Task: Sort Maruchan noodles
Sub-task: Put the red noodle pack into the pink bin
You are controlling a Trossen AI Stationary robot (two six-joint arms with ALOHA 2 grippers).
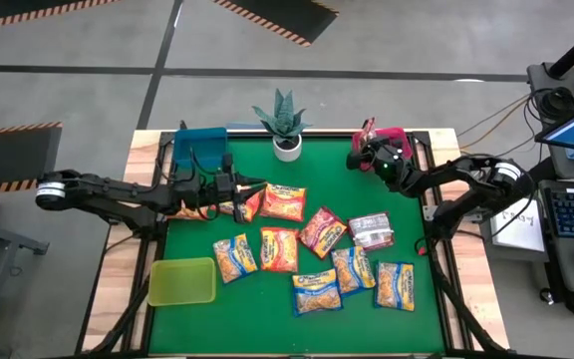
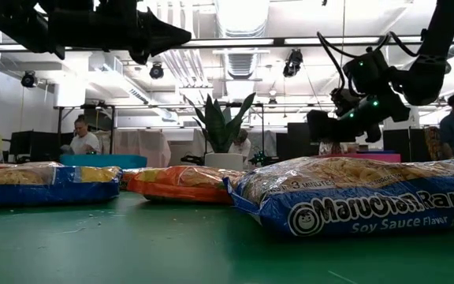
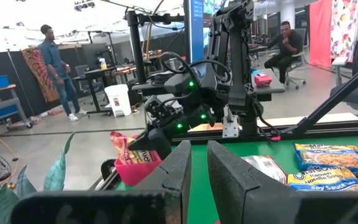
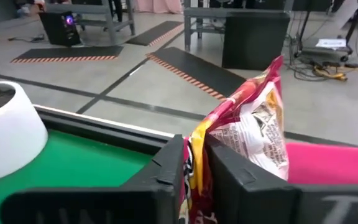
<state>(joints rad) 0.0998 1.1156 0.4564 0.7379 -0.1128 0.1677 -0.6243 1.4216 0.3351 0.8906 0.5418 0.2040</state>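
Counted from above, at least ten noodle packets lie loose on the green counter (image 1: 267, 319): two orange ones, at (image 1: 283, 201) and (image 1: 279, 249), a red one (image 1: 323, 231), a silvery-grey one (image 1: 372, 230), four blue-edged yellow ones at (image 1: 235, 257), (image 1: 316, 291), (image 1: 352, 269) and (image 1: 395, 285), and at least two red-and-orange ones partly hidden under the left tool (image 1: 235, 186). Another, a red packet (image 4: 244, 134), is pinched upright between the fingers of the right tool (image 4: 194, 168), which hangs over the red bin (image 1: 392, 136) at the far right corner. The left tool is above the counter near the blue bin (image 1: 199, 145); its fingers stand slightly apart with nothing between them. There are three bins in all: blue at far left, red at far right, and a yellow-green one (image 1: 181, 281) at the near left edge. One potted plant (image 1: 286, 125) in a white pot stands at the middle of the far edge. The counter is covered in green felt with wooden borders. Beyond it is an open workshop with a grey floor, striped hazard mats, desks, and several people in the background.
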